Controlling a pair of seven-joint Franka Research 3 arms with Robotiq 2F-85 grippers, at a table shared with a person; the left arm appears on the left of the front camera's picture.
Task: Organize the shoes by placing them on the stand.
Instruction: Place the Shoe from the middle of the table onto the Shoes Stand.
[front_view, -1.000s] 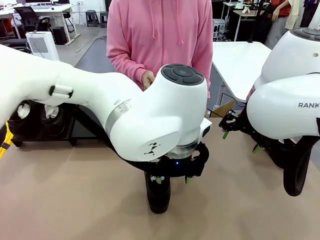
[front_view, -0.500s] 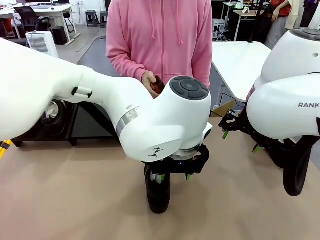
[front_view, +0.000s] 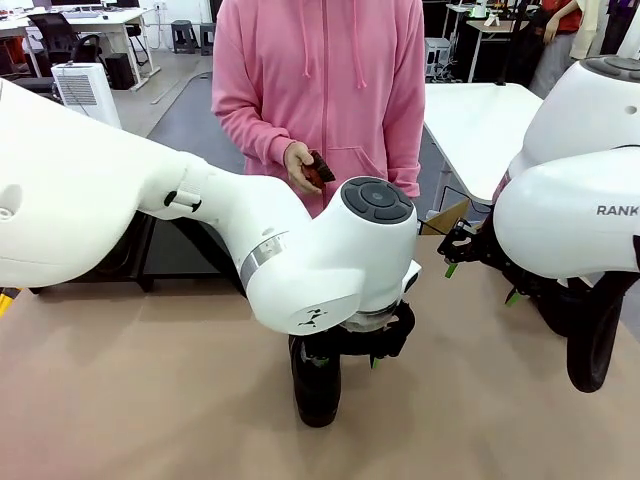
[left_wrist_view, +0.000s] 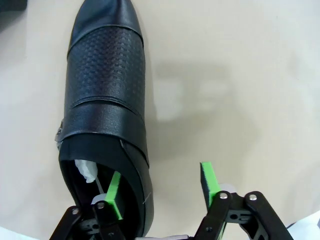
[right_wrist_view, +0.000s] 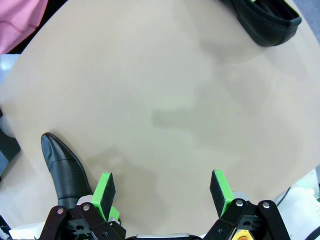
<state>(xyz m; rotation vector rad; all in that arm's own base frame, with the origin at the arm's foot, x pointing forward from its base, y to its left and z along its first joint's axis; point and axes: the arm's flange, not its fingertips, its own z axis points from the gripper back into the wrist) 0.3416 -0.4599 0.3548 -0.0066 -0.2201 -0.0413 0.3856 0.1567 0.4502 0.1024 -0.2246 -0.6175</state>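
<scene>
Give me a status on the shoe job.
Done: cannot tell, since the left arm hides most of the stand. In hand: the left gripper is open astride one shoe's side wall, one finger inside its opening, not yet closed. Left: that shoe and a second shoe both lie on the table. The right gripper is open and empty.

Grey floor (front_view: 185, 95), 2 white desks (front_view: 480, 120), perhaps an air purifier (front_view: 85, 88).
</scene>
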